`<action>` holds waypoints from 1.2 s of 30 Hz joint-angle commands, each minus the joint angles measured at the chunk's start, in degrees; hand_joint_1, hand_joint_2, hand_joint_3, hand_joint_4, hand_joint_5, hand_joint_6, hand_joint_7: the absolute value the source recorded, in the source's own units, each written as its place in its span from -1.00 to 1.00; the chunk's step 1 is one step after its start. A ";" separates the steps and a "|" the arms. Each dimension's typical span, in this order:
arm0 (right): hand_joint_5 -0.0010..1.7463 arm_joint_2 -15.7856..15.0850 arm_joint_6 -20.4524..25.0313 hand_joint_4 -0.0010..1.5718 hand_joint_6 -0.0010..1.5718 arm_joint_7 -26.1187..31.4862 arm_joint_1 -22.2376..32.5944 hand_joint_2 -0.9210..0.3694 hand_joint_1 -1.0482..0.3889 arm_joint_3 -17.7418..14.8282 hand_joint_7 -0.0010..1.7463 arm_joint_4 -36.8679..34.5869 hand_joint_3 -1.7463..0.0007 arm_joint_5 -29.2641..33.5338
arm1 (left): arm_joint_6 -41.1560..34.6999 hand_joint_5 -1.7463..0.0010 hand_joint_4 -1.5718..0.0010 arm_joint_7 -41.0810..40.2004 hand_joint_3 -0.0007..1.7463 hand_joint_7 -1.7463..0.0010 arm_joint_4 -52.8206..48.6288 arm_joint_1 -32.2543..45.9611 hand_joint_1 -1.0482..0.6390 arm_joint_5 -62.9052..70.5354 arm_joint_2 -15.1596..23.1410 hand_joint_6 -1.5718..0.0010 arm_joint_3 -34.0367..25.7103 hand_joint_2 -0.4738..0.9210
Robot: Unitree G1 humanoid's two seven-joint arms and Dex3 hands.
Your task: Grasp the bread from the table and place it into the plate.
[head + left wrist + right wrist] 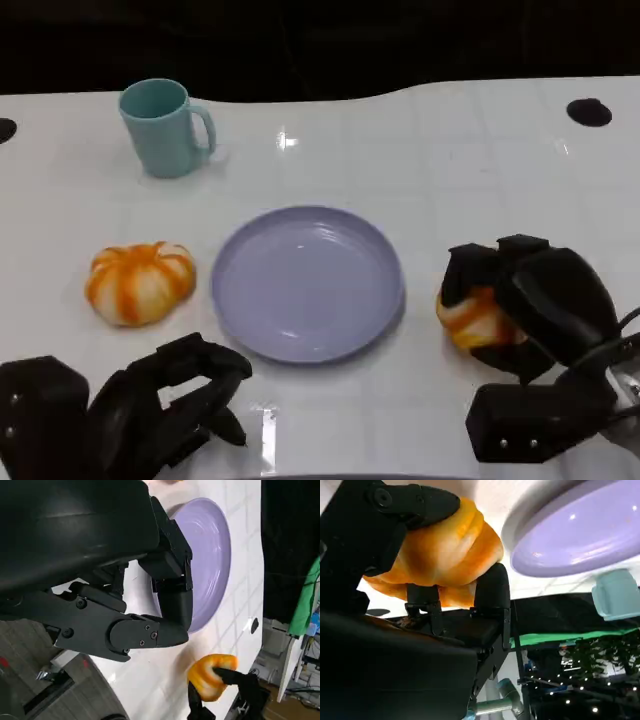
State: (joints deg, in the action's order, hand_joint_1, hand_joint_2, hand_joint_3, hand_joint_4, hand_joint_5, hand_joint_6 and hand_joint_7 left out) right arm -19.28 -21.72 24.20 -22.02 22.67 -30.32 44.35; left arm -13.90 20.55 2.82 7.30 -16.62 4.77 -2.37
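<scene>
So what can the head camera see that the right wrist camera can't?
Head view alone: a second bread left of the plate, and the left hand, holding nothing. Right wrist view alone: a close look at fingers wrapped around the held bread, plus green cloth in the dark background. Both: the right hand, purple plate and teal mug.

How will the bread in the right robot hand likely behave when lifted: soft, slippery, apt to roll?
The bread looks puffy, so probably light and squashable under the right robot hand. Its lobed crust likely grips well. Its rounded shape might rock on the plate.
</scene>
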 commanded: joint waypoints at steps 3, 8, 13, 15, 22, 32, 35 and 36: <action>1.00 2.02 0.60 0.27 0.07 -3.83 -1.61 0.04 0.43 -2.18 0.86 4.73 -0.56 -4.48 | 0.46 -0.83 0.16 -0.24 -0.63 -0.32 0.72 0.49 -0.34 0.03 0.81 0.11 -0.57 1.00; 1.00 3.65 0.59 0.28 0.11 -6.83 -3.49 0.11 0.44 -2.60 0.80 6.21 -0.64 -6.60 | 0.19 -0.84 0.17 -0.13 -0.60 -0.33 0.47 0.05 -0.34 -0.21 0.98 0.10 -0.77 1.00; 1.00 5.15 -0.83 0.25 -0.05 -9.15 -6.16 0.06 0.42 -2.48 0.99 4.82 -0.51 -8.40 | -0.48 -0.85 0.19 -0.42 -0.59 -0.35 0.45 -0.33 -0.34 -0.18 0.91 0.13 -0.72 1.00; 1.00 5.71 -1.68 0.25 -0.05 -9.67 -7.25 0.08 0.44 -2.19 1.00 3.54 -0.50 -8.79 | -0.60 -0.85 0.19 -0.48 -0.59 -0.35 0.27 -0.52 -0.33 -0.08 0.89 0.14 -0.65 1.00; 1.00 9.09 -3.13 0.24 -0.06 -10.19 -12.51 0.07 0.41 -0.36 1.00 -2.45 -0.54 -8.01 | -0.34 -0.85 0.21 0.01 -0.60 -0.35 -0.23 -1.01 -0.32 -0.15 1.19 0.16 -0.72 1.00; 1.00 15.05 -5.11 0.24 -0.07 -8.11 -19.55 0.07 0.34 2.69 1.00 -14.50 -0.45 -7.17 | -1.77 -0.84 0.20 -0.72 -0.64 -0.36 -0.13 -1.45 -0.36 -0.44 1.01 0.12 -1.16 1.00; 1.00 16.22 -6.49 0.22 -0.10 -8.99 -21.41 0.02 0.35 2.91 1.00 -18.39 -0.44 -8.22 | -1.36 -0.83 0.19 -0.24 -0.63 -0.36 -0.68 -1.67 -0.36 -0.42 1.13 0.12 -1.23 1.00; 1.00 16.49 -6.73 0.21 -0.11 -9.75 -22.00 -0.02 0.35 2.90 1.00 -19.44 -0.45 -8.67 | -1.36 -0.83 0.19 -0.22 -0.62 -0.36 -0.62 -1.67 -0.36 -0.37 1.14 0.13 -1.21 1.00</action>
State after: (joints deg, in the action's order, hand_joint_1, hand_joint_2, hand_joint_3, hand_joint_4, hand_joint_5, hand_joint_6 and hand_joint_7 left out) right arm -3.36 -27.33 15.37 -41.72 25.59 -47.20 36.75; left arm -15.47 20.44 2.76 5.88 -17.11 5.09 -3.24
